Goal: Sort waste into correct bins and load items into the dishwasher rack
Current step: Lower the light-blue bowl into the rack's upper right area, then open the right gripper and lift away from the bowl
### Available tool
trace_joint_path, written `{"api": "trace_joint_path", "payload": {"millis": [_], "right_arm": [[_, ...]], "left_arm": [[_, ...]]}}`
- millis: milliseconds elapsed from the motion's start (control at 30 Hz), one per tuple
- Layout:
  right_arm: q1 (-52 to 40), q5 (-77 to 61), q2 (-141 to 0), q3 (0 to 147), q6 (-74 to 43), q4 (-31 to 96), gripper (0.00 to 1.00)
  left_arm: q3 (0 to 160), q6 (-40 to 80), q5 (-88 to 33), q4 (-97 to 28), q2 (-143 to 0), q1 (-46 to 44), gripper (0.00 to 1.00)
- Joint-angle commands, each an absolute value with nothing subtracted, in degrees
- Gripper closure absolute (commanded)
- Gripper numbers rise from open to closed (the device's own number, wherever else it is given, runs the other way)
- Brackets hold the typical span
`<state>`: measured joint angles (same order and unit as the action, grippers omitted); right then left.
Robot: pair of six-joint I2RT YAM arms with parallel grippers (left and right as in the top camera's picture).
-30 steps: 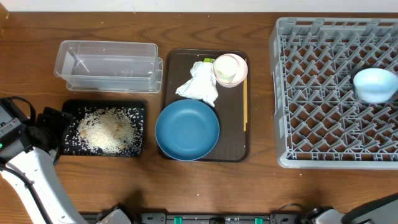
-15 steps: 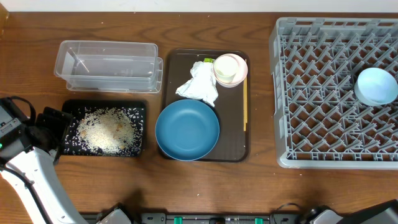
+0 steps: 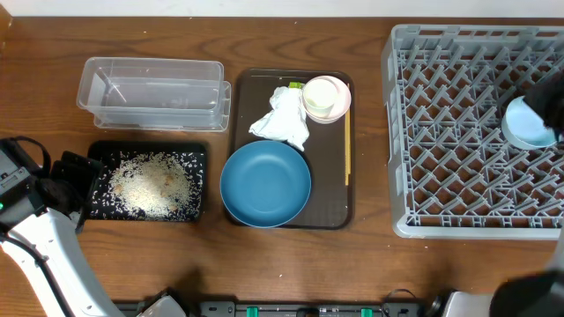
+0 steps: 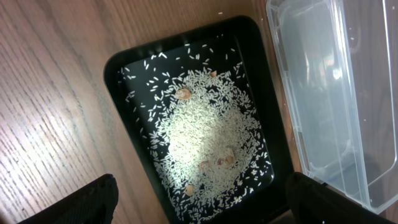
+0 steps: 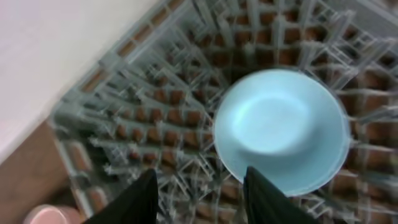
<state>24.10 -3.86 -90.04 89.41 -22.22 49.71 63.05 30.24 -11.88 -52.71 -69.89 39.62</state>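
Note:
White rice (image 3: 148, 183) lies in the black tray (image 3: 198, 158), also in the left wrist view (image 4: 115, 74). My left gripper (image 3: 75, 176) is open and empty at that tray's left end (image 4: 199, 211). The light-blue bowl (image 3: 527, 121) rests in the grey rack (image 3: 441, 132). My right gripper (image 5: 202, 202) is open and empty just above the bowl (image 5: 280, 127); in the overhead view it is a dark blur (image 3: 555, 92). The napkin (image 3: 282, 119), green wrapper (image 3: 295, 85), pink-cream cup (image 3: 326, 97), dark-blue bowl (image 3: 264, 183) and chopsticks (image 3: 347, 154) lie on the brown tray (image 3: 247, 88). No separate white cup shows.
The clear tub (image 3: 154, 92) stands behind the black tray and shows at the right of the left wrist view (image 4: 336, 93). The rack fills the right side of the table. Bare wood lies along the front edge.
The light-blue bowl has settled in the rack. A dark blur of my right arm now shows at the rack's right edge beside the bowl. The left arm has not moved.

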Motion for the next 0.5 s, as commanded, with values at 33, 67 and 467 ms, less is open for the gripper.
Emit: {"api": "trace_joint_path", "payload": {"millis": [33, 67, 467], "right_arm": [[22.39, 4.32, -101.25, 105.69, -16.38, 62.43, 0.55], [22.33, 4.32, -103.70, 108.75, -16.16, 64.95, 0.54], [22.09, 4.67, -115.48, 113.34, -15.59, 67.68, 0.44]], "left_arm": [[63.99, 30.74, -11.92, -52.90, -70.00, 39.83, 0.11], [63.99, 30.74, -11.94, -52.88, -70.00, 39.83, 0.11], [63.99, 30.74, -11.94, -52.88, -70.00, 39.83, 0.11]]}}
